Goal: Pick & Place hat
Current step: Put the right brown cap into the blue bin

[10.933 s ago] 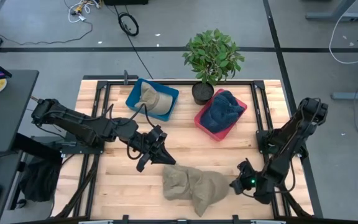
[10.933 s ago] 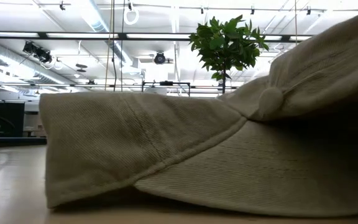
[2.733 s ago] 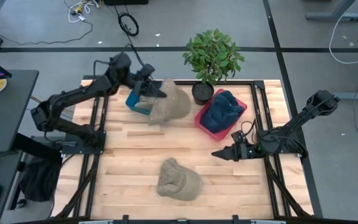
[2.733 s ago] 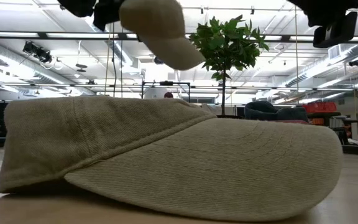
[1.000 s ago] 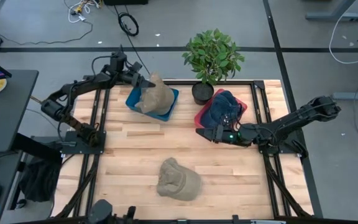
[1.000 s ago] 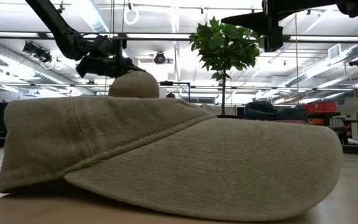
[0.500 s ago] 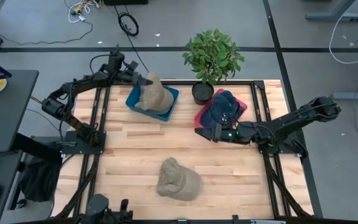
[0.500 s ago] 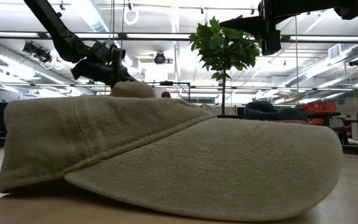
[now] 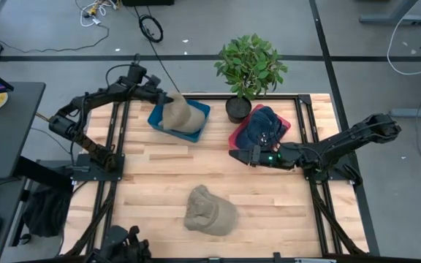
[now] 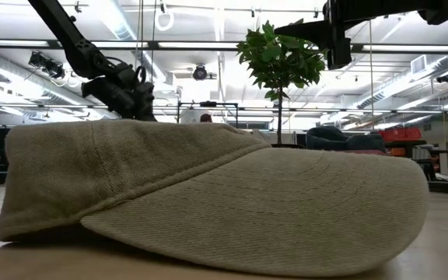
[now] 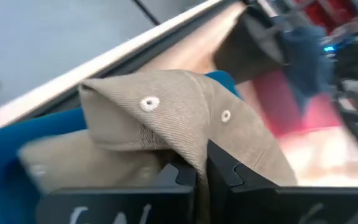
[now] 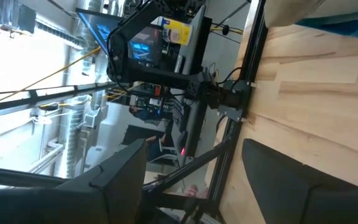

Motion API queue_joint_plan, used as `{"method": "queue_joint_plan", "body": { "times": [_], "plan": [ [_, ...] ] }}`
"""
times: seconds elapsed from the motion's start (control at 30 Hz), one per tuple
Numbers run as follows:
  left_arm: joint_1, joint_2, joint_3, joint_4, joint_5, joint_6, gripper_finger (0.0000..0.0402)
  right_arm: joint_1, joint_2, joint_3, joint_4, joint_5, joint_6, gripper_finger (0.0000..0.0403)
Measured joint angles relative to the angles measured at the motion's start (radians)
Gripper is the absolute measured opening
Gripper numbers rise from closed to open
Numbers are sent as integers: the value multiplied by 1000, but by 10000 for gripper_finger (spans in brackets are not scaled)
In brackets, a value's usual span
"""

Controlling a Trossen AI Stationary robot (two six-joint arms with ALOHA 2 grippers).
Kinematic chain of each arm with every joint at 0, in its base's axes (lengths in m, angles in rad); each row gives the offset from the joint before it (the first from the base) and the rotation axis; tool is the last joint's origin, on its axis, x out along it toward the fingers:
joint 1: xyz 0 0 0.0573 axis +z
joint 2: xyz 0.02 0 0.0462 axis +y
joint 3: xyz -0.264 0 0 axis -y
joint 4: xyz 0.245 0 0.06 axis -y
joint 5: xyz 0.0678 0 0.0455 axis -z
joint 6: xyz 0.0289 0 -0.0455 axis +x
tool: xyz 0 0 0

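A tan hat (image 9: 183, 114) lies in the blue bin (image 9: 159, 121) at the far left, with my left gripper (image 9: 167, 99) shut on it. In the left wrist view the hat's crown (image 11: 166, 112) shows two eyelets above the gripper (image 11: 202, 167). A second tan hat (image 9: 210, 210) rests brim-down on the table's near middle and fills the low view (image 10: 208, 202). My right gripper (image 9: 234, 154) hovers open, level, just near of the red bin (image 9: 237, 142), holding nothing. My left gripper pinches a raised fold of the hat's crown cloth (image 11: 190, 148) between its two shut fingers. The fingers slant downward from the table's far left side. The hat sits down in the blue bin, its cloth slack and bunched below the fingers.
A potted plant (image 9: 249, 69) stands at the far middle. The red bin holds a dark blue hat (image 9: 260, 126). Bare wood lies between the bins and the near hat. Black frame rails (image 9: 115, 146) run along the table's sides.
My left gripper has moved far across and down from the table's middle to the blue bin, now shut on the hat. The hat, standing tall in the bin a second ago, has come down flatter into it and dropped behind the near hat in the low view.
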Motion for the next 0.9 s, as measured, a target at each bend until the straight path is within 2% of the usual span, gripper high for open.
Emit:
{"method": "queue_joint_plan", "body": {
  "times": [0.2,0.43,0.67,0.77,0.9],
  "plan": [
    [30,0,0,-9,-107,38,6,0,0,0,0,0,6,267],
    [39,0,0,-19,-109,69,22,0,0,0,0,0,6,267],
    [38,-1,0,-120,-111,93,25,0,0,0,0,1,2,267],
    [37,-1,0,-121,-111,99,47,0,0,0,0,1,2,267],
    [37,-1,0,-121,-131,121,104,0,0,0,0,1,2,267]
  ]
}}
